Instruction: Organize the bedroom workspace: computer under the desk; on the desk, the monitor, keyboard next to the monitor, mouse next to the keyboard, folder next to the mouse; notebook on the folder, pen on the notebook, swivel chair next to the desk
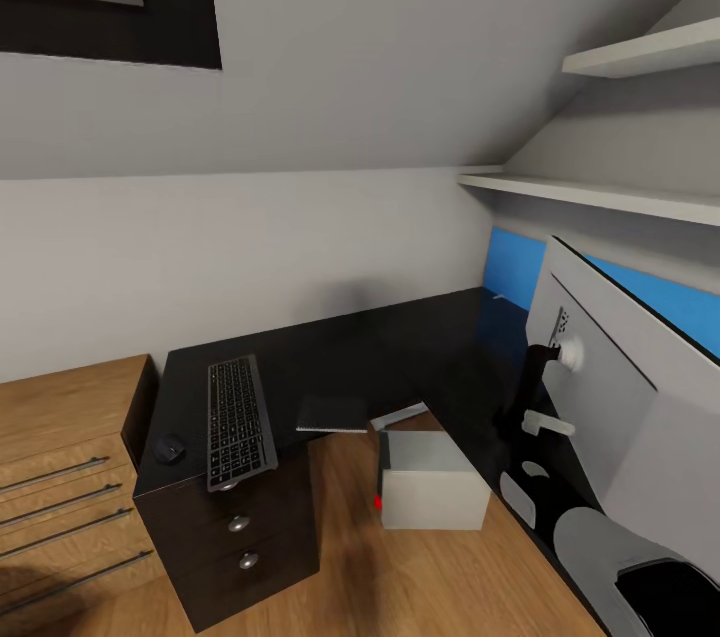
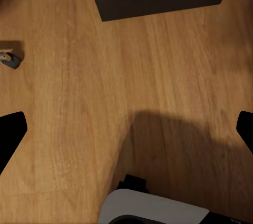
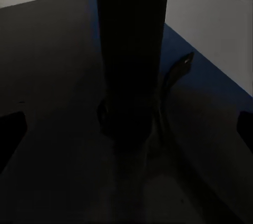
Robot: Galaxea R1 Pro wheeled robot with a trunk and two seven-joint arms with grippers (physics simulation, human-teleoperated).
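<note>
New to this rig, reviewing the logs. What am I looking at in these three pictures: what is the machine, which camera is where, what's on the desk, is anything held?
These are simulator renders from a wheeled two-armed robot.

The head view looks down from the robot's head at a black desk in an attic room. On it lie a keyboard, a mouse beside the keyboard, and a dark notebook. A pale computer with a red light stands on the wood floor in the desk's inner corner. The big grey shape at right is the monitor, seen from behind.

The left wrist view looks along that arm's gripper at the floor; its dark fingertips stand wide apart, holding nothing.

The right wrist view is dim: the monitor's stand rises straight ahead from the desk; those fingertips also look apart and empty.
</note>
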